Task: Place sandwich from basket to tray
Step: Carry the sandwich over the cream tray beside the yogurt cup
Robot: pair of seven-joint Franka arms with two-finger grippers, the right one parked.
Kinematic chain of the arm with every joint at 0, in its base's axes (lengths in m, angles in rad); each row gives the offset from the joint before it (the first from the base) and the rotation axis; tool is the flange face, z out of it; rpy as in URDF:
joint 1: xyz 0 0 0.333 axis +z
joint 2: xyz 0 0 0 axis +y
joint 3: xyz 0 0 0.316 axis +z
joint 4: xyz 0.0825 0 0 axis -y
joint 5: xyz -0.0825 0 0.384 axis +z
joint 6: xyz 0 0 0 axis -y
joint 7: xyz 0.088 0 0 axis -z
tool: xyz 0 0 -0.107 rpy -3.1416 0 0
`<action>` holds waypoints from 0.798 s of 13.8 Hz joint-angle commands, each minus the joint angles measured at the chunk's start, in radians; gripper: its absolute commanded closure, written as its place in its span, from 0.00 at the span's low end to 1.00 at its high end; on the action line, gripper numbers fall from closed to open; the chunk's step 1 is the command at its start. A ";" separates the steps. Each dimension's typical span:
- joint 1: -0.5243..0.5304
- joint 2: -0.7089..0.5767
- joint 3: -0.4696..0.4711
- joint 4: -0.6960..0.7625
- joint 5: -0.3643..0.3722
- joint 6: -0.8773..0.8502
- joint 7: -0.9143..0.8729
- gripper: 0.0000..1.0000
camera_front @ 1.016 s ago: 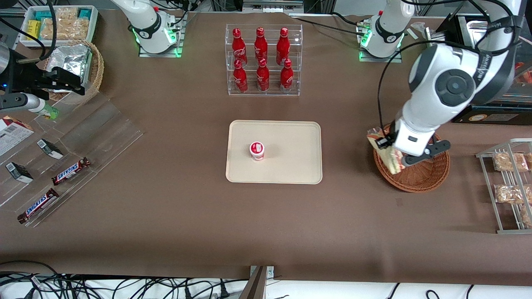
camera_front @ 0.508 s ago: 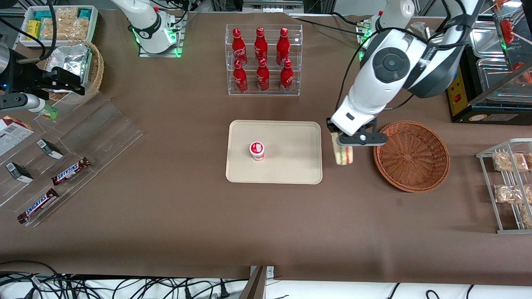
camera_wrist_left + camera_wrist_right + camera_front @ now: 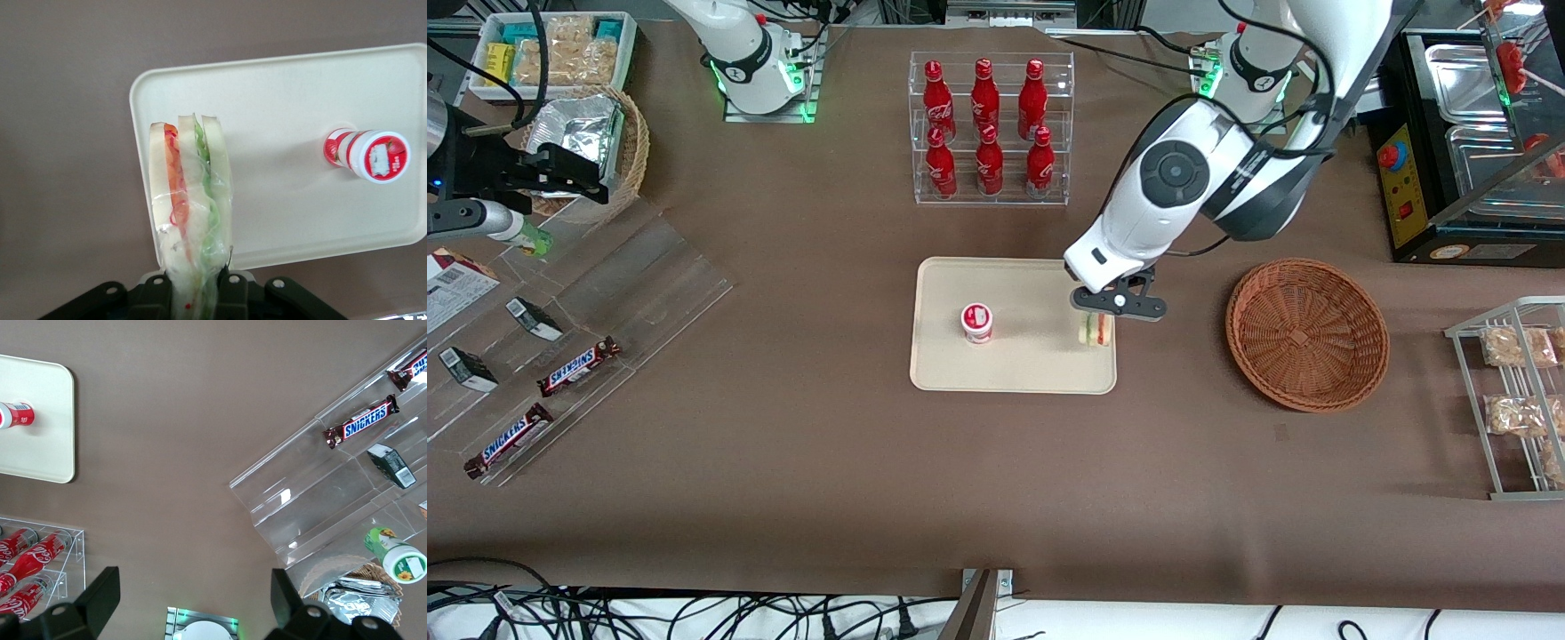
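One thing already stands on the tray (image 3: 1014, 373): a small red-and-white cup (image 3: 976, 322), near the middle, and it serves as the landmark for the set-down. The gripper (image 3: 1100, 313) hangs over the tray's edge toward the working arm's end of the table, its two fingers pressed in on the sandwich (image 3: 1095, 331), which hangs below them with the white bread slices and the red and green filling showing edge-on. In the left wrist view the sandwich (image 3: 190, 220) is pinched at one end, the rest of the wedge reaching out over the tray (image 3: 280, 100) near its rounded corner, well apart from the cup (image 3: 368, 154). The basket (image 3: 1306, 332) sits apart from the tray, farther from the cup toward the working arm's end, with nothing visible in it. The carry looks nearly finished; what is left, by my reading, is the lowering and release. To do that well, I would bring the wedge a little closer to the cup so that its whole footprint lands inside the low rim and not across it, while keeping a clear gap from the cup. Then lower until the wrap touches the tray before parting the fingers, since a soft wrapped wedge dropped from height may tip or roll.
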 commanded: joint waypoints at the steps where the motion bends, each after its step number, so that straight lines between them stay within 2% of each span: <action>1: -0.034 0.080 0.000 0.026 0.108 0.031 -0.094 1.00; 5: -0.066 0.149 0.006 0.028 0.114 0.089 -0.118 0.95; 9: -0.080 0.201 0.004 0.029 0.207 0.092 -0.167 0.84; 11: -0.083 0.225 0.004 0.026 0.231 0.130 -0.204 0.78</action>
